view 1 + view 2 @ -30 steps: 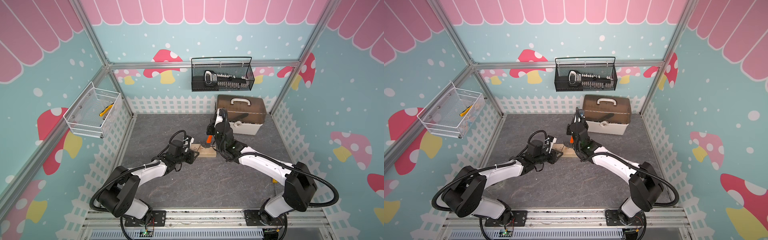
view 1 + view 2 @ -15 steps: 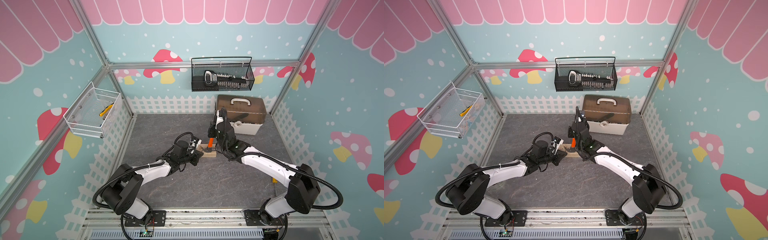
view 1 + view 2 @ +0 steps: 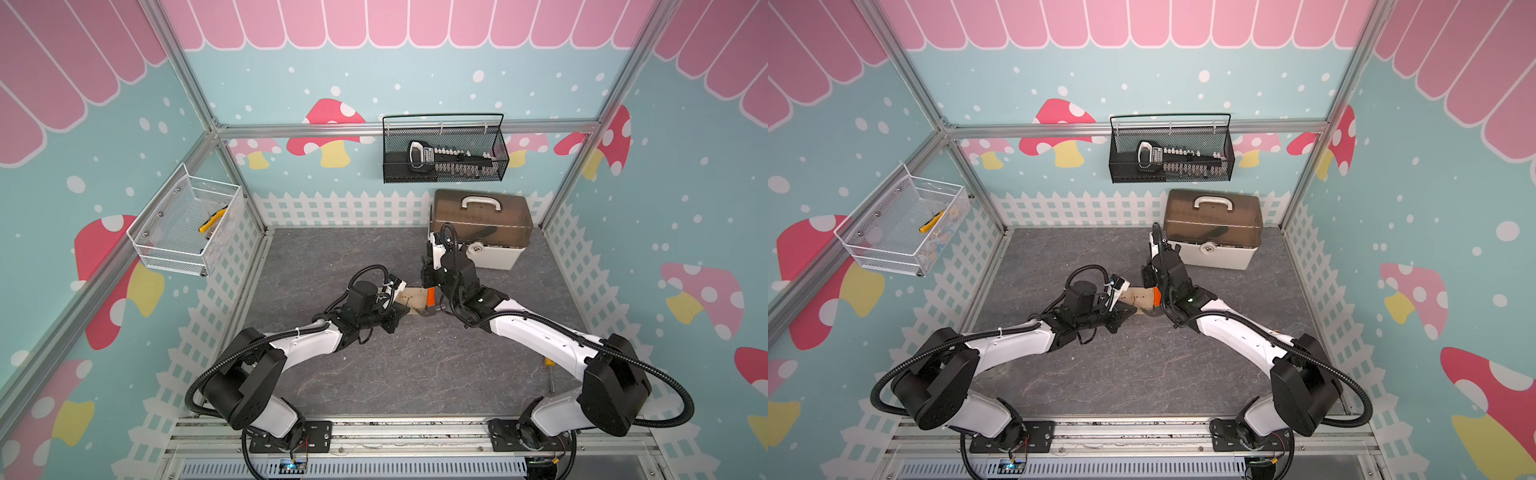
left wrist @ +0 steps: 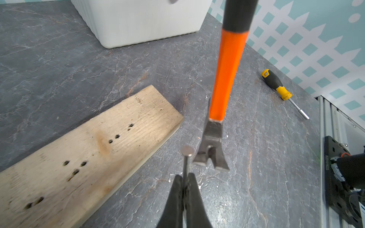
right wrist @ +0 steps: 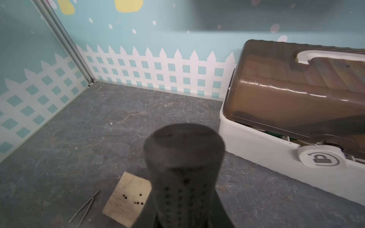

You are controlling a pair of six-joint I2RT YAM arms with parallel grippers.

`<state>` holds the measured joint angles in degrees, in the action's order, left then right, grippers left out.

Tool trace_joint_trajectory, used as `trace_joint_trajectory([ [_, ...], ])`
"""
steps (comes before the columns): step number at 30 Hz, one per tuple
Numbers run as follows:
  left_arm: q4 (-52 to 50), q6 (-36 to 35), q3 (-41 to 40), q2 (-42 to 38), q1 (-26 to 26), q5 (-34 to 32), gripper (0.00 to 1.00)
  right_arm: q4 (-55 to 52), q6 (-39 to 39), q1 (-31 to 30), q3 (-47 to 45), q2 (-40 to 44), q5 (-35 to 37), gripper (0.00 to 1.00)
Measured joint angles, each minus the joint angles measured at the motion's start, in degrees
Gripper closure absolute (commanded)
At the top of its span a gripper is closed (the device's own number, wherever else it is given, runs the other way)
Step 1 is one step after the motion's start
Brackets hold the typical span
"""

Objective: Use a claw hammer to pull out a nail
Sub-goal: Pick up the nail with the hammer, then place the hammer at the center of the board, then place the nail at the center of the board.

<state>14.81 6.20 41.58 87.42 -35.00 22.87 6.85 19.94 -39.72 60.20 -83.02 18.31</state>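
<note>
Beside plank (image 4: 88,158) edge: nail (image 4: 185,163) pinched in L gripper (image 4: 184,182), claw hammer (image 4: 227,75) in R gripper (image 3: 430,277), fork by nail head.

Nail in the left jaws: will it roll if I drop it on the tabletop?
Probably, in an arc: the nail has a thin round shank and wider flat head. Likely stiff, since it looks straight. The smooth shank could slip in the shut jaws.

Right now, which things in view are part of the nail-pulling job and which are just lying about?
In the job: claw hammer in the right gripper; nail pinched in the left gripper; wooden board with holes.
Lying about: yellow-and-black screwdriver; toolbox; two loose nails; black wire basket; white mesh basket.
</note>
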Motion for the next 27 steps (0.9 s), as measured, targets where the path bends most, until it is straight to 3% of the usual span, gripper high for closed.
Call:
trace_joint_trajectory([
  [4, -0.39, 2.05, 0.09, -0.13, 0.44, -0.28, 1.0, -4.52, -0.39, 1.03, -0.37, 1.16, 0.0, 1.0],
  [7, -3.3, 6.93, 0.15, -1.6, 2.25, -4.02, 1.0, -8.07, 0.17, 2.38, -0.37, 1.22, 0.72, 1.0],
  [16, -22.69, 21.81, 1.88, -4.33, 14.25, -18.47, 1.0, -17.77, 4.11, 5.49, -0.35, -3.69, 1.42, 1.0],
  [27, -36.87, 24.41, 6.82, 4.39, 18.62, -24.44, 0.93, -26.84, 7.61, 7.61, 9.14, -17.79, 2.34, 1.0],
])
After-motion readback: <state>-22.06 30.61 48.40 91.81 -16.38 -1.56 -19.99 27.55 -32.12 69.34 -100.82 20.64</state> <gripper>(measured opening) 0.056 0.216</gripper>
